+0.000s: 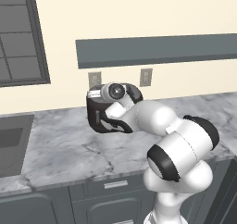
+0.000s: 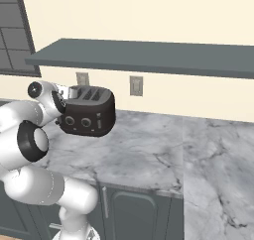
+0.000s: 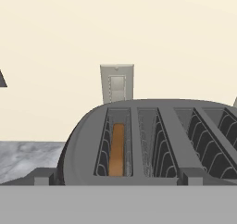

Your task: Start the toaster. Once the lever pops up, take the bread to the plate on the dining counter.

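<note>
Over the marble counter (image 2: 149,154): the arm reaches in and the hand sits right at the toaster (image 2: 88,112), up against its left end as the right base view shows it.
Toaster: glossy black-brown and rounded, with a dark grey slotted top and two round knobs on its front face; it stands on the counter below the wall outlets (image 2: 136,86) and the long grey shelf (image 2: 149,55).
Bread (image 3: 117,149): there it is in the hand view, a thin tan-brown slice standing on edge, sunk deep in the leftmost slot, with its top edge below the rim of the slot. The other slots look empty, just wire guides.
Pincer: I cannot tell how it is set; the wrist blocks it in both base views and the tips are not clear in the hand view, so wide or narrow stays an open question.
Lever: I cannot pick it out for certain, so whether it is down or up is not readable.
Progress: early, I would judge. The slice sits low inside the toaster and nothing is in the hand's grip as far as I can see.
Left to do: get the toast cycle through, lift the slice out of its slot, then carry it across to the plate on the dining counter.
</note>
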